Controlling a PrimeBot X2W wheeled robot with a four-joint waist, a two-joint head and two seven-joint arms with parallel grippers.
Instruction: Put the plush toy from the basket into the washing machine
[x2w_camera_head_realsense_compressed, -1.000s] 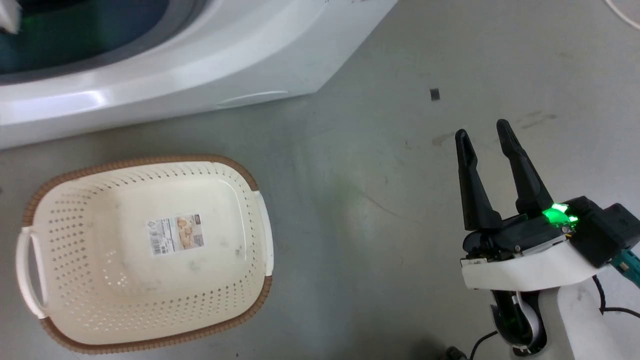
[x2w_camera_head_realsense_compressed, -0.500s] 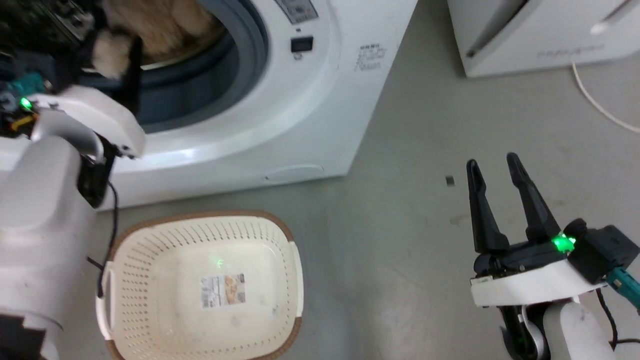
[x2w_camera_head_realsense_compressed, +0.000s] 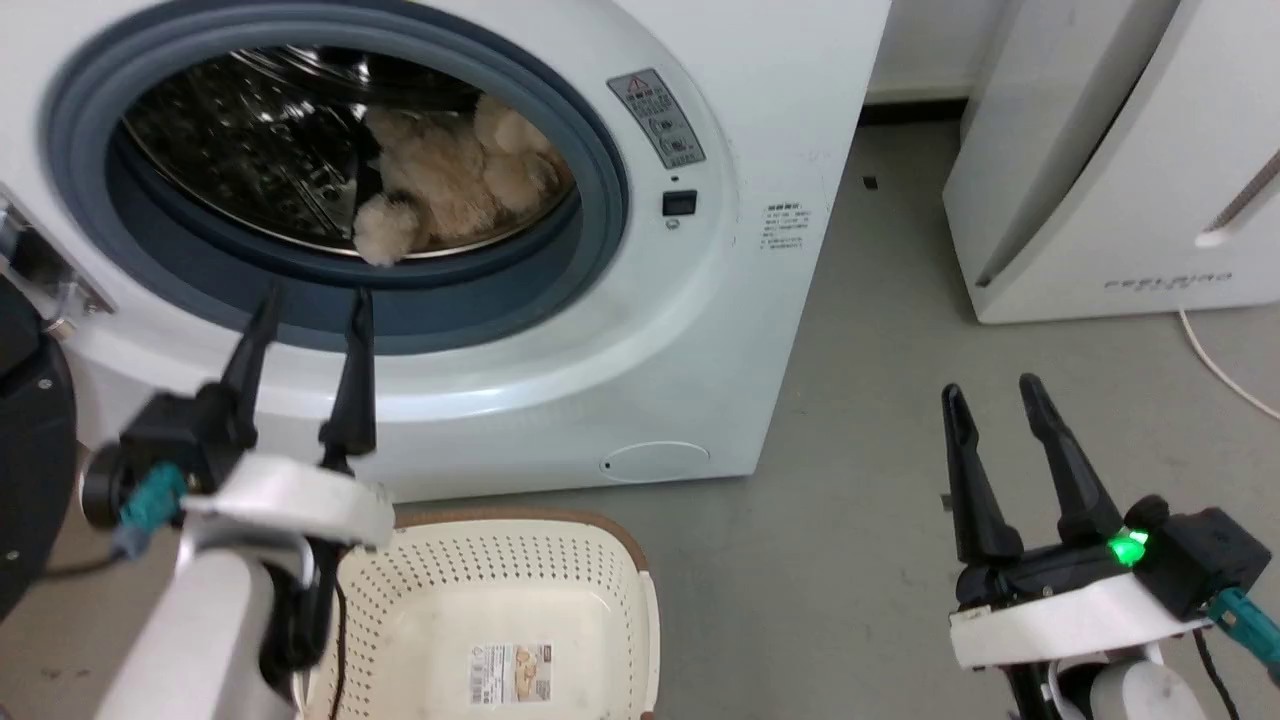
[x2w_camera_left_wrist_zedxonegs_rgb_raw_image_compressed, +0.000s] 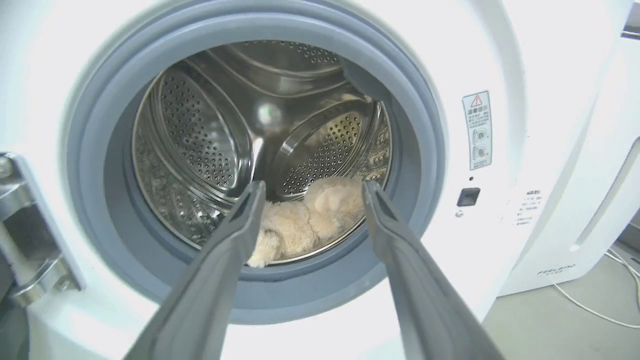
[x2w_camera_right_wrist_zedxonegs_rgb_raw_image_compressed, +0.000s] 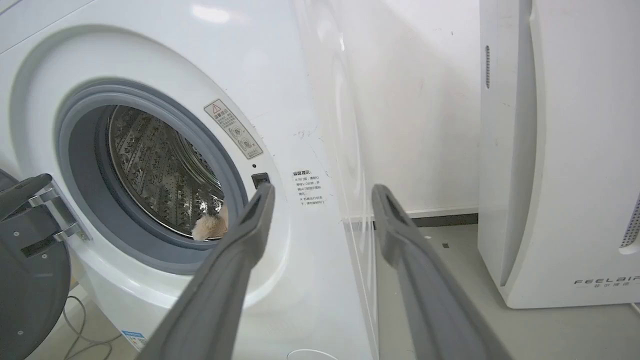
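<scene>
Before the open washing machine (x2w_camera_head_realsense_compressed: 700, 330) the basket (x2w_camera_head_realsense_compressed: 480, 570) sat empty; the plush toy (x2w_camera_head_realsense_compressed: 450, 180) lay inside its drum (x2w_camera_head_realsense_compressed: 240, 130), so the task looked done. The left hand (x2w_camera_head_realsense_compressed: 315, 300), just below the porthole (x2w_camera_head_realsense_compressed: 600, 200), and the right hand (x2w_camera_head_realsense_compressed: 990, 388), off to the machine's right, were spread, holding nothing.

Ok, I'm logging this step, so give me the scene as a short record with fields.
plush toy: inside the drum of the washing machine, one paw at the drum's lip
basket: on the floor, no toy seen in it
left gripper: open, empty, before the porthole
right gripper: open, empty, above the floor
door: open
</scene>
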